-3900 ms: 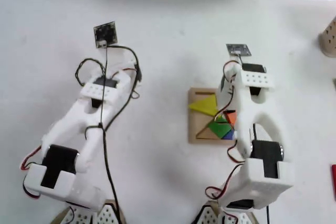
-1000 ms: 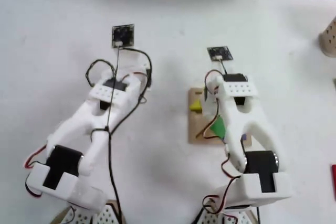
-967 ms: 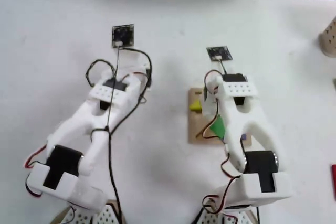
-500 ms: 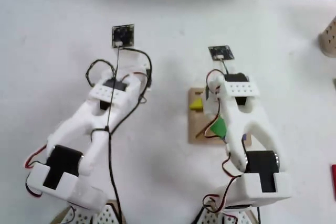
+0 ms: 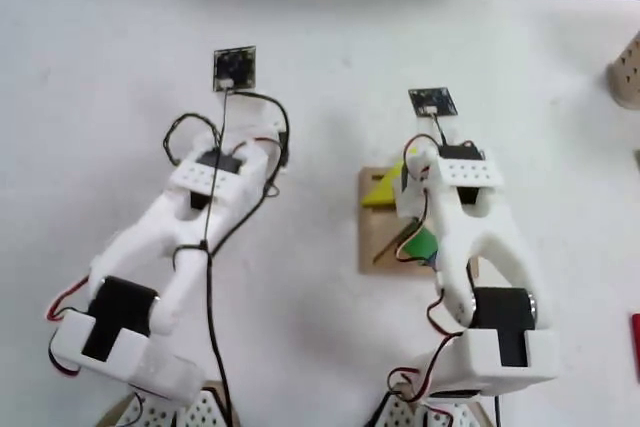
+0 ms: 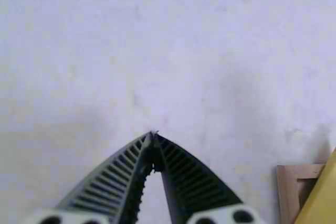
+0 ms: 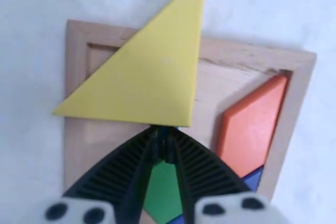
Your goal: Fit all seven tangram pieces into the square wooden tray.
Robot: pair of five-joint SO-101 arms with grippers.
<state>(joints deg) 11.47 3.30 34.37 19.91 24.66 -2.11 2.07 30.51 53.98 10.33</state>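
The square wooden tray (image 5: 374,239) lies on the white table under my right arm. A yellow triangle (image 7: 149,77) rests tilted across the tray's rim (image 7: 76,103), with one point reaching past the tray onto the table. My right gripper (image 7: 164,134) is shut, its tips against one of the triangle's shorter edges. Inside the tray sit an orange piece (image 7: 252,121), a green piece (image 7: 163,187) and a blue piece (image 7: 253,178). The high view shows the yellow triangle (image 5: 384,190) and green piece (image 5: 420,244) beside the arm. My left gripper (image 6: 153,136) is shut over bare table, left of the tray's corner (image 6: 296,184).
A beige pegged object (image 5: 628,72) stands at the table's right edge and a red thing (image 5: 635,332) shows lower on that edge. White table spreads between the two arms and beyond the tray.
My right arm has shifted slightly rightwards over the last second, uncovering more of the yellow triangle, which now sits further over the tray's far-left rim. The left arm has kept still.
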